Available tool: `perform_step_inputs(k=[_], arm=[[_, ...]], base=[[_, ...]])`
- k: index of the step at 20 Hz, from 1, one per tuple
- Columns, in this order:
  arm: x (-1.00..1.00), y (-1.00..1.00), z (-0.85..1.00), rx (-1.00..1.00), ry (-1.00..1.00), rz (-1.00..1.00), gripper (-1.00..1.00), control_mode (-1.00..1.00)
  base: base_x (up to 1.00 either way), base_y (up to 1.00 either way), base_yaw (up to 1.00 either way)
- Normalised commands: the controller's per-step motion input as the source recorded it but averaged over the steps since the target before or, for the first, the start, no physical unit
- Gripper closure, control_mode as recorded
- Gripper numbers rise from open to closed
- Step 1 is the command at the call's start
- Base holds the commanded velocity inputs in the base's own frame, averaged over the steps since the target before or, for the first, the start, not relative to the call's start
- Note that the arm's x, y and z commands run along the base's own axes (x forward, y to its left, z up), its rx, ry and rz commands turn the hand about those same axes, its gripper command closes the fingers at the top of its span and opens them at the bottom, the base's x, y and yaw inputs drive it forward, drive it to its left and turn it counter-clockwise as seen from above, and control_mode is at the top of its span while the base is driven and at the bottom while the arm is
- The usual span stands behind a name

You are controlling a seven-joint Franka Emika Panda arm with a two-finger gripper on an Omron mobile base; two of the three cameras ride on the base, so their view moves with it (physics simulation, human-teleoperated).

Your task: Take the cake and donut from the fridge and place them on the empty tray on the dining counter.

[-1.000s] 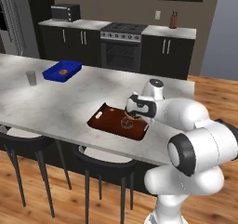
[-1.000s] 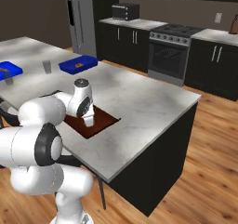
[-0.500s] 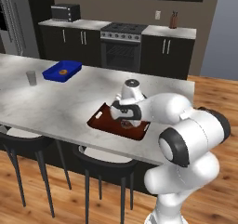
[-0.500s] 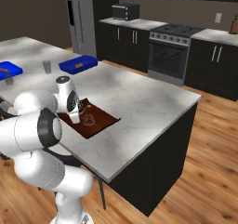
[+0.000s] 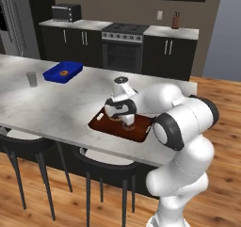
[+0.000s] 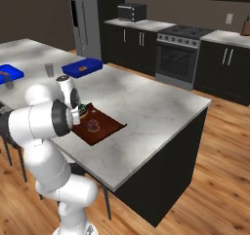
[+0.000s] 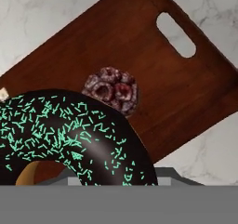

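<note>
Left base view: our gripper (image 5: 127, 124) hangs low over the tray (image 5: 101, 123) on the dining counter (image 5: 56, 108).

Right base view: the cake (image 6: 92, 126) sits on the tray.

Hand view: the donut (image 7: 69, 139) is clamped in our claw, directly above the tray, with the cake just beyond it.

In your hand view the cake (image 7: 111, 89) sits on the tray (image 7: 186, 93) at centre frame, the donut (image 7: 69, 139) fills the lower left in front of it, and the tray lies on the dining counter (image 7: 42, 14).
</note>
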Motion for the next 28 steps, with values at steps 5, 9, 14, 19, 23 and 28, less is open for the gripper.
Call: perform_step_inputs(k=[5,9,14,19,23,28], arm=[[0.17,0.1,-0.26,0.0,0.19,-0.04,1.0,-1.0],[0.1,0.12,-0.36,0.0,0.17,-0.03,1.0,-1.0],[0.24,0.18,-0.22,0.0,0.04,-0.02,1.0,-1.0],[0.34,0.04,-0.3,0.0,0.0,0.0,1.0,-1.0],[0.33,0.0,-0.36,0.0,0.0,0.0,1.0,-1.0],[0.3,0.0,-0.29,0.0,0.0,0.0,1.0,-1.0]], base=[[0.0,0.0,0.0],[0.0,0.0,0.0],[0.0,0.0,0.0],[0.0,0.0,0.0],[0.0,0.0,0.0],[0.0,0.0,0.0]])
